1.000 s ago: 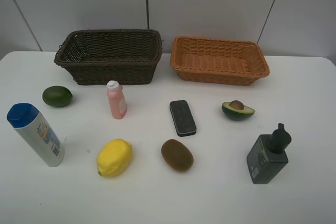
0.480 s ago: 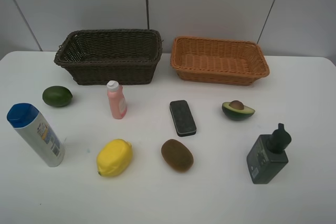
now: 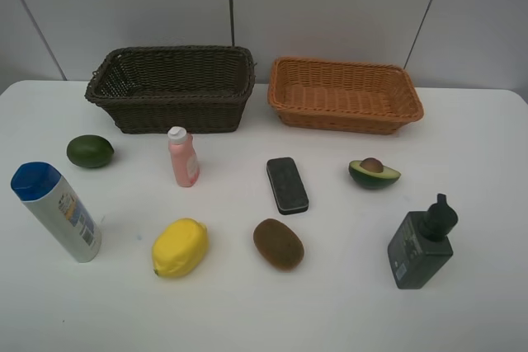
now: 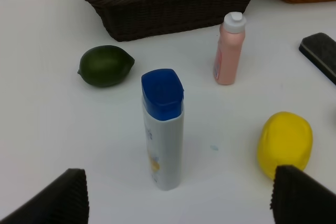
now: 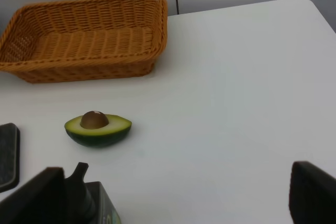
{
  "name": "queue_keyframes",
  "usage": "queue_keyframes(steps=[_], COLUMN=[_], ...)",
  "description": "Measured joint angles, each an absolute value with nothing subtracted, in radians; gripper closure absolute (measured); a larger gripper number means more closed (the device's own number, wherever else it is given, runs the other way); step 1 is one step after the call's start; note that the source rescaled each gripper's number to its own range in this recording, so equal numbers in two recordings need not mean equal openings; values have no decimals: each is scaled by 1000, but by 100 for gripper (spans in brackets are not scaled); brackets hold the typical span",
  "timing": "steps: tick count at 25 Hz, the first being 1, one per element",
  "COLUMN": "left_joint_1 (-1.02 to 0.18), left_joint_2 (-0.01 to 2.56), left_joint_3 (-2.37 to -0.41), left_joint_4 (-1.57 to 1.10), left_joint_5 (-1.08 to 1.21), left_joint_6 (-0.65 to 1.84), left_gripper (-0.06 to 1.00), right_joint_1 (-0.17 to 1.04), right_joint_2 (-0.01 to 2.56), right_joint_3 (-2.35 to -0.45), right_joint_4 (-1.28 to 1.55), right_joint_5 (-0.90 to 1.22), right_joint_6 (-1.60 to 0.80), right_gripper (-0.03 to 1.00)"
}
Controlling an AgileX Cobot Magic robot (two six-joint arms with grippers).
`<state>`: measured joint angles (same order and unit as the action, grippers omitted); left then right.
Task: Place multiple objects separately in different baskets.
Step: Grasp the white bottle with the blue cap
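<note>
Dark brown basket [image 3: 173,114], orange-tan basket [image 3: 346,121], yellow lemon [image 3: 180,246].

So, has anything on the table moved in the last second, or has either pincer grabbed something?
Nothing visibly changed. Nothing on the table has shifted, the dark brown basket and the orange-tan basket have gained nothing, and the left pincer and right pincer stay open, holding nothing.

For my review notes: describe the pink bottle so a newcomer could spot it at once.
Find the dark brown basket at the back left of the table. Just in front of its right half stands the small pink bottle, upright. It is the only pink item, white-capped and much smaller than the blue-capped bottle.
</note>
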<state>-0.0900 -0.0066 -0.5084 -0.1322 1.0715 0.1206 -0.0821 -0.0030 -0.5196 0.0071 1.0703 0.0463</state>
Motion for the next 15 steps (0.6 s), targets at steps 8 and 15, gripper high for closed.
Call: queue_keyframes(steps=[8,15], left_joint_1=[-90,-90], left_joint_2=[-7,-7], left_joint_3=[-508,-508], left_joint_4=[-132,-132], left_joint_5=[1072,1072], left_joint_6=[121,121], left_gripper=[8,8], right_joint_1=[-82,-82], right_joint_2=[-3,-3], right_joint_3=[-520,-520], right_joint_4=[7,7], right_joint_5=[1070,1070], right_joint_6=[46,46], right_gripper=[-3,-3])
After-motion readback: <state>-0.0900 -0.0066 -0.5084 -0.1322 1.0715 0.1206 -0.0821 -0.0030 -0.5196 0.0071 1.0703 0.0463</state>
